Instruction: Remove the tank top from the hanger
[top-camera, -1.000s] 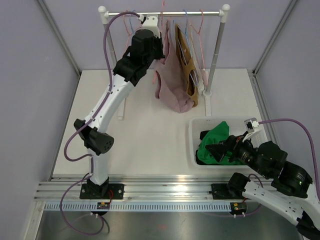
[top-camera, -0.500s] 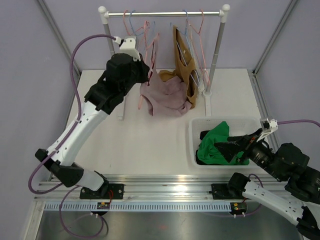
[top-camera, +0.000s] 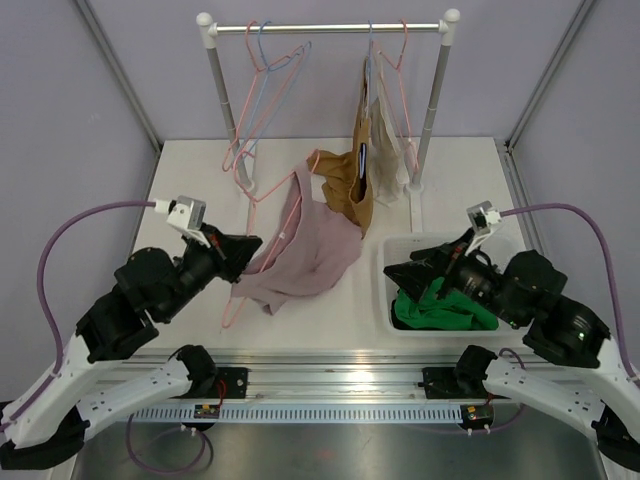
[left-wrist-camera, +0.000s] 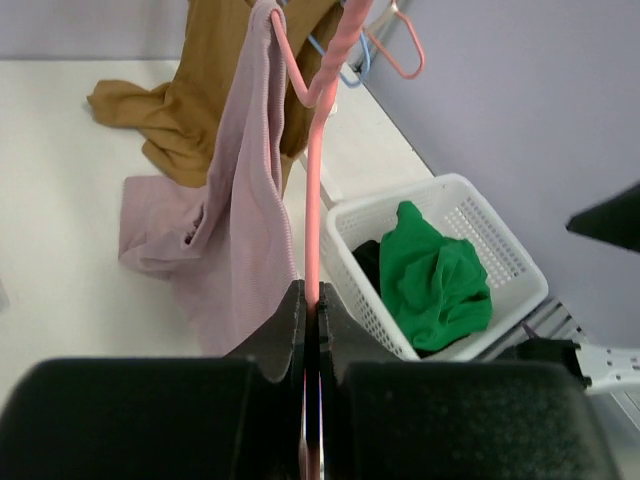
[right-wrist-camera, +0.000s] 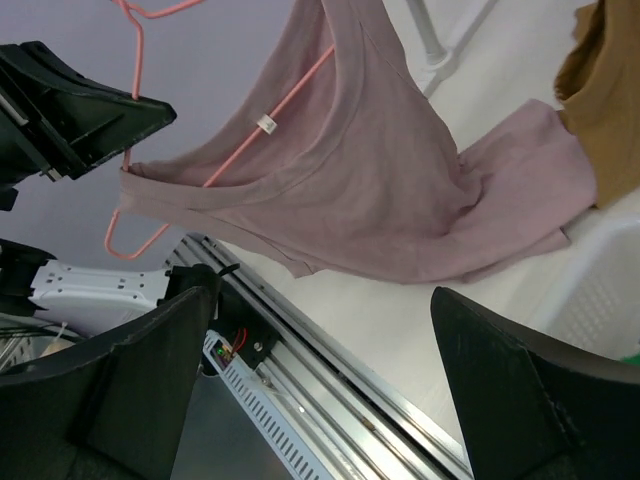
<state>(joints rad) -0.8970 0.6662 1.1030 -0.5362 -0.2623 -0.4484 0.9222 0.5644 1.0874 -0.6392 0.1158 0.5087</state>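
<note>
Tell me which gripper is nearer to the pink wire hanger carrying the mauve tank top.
Left. The left gripper is clamped shut on the pink wire hanger. The right gripper hangs open over the white plastic basket, apart from the hanger.

Mauve tank top (left-wrist-camera: 235, 230), pink hanger (left-wrist-camera: 313, 200) — green cloth (left-wrist-camera: 435, 280), seemingly plain, white basket (left-wrist-camera: 495, 235)

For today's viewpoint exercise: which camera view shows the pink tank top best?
Right wrist view: the pink tank top spreads across the frame, neckline clear. Top view shows it smaller; left wrist view shows it hanging edge-on, folded.
</note>
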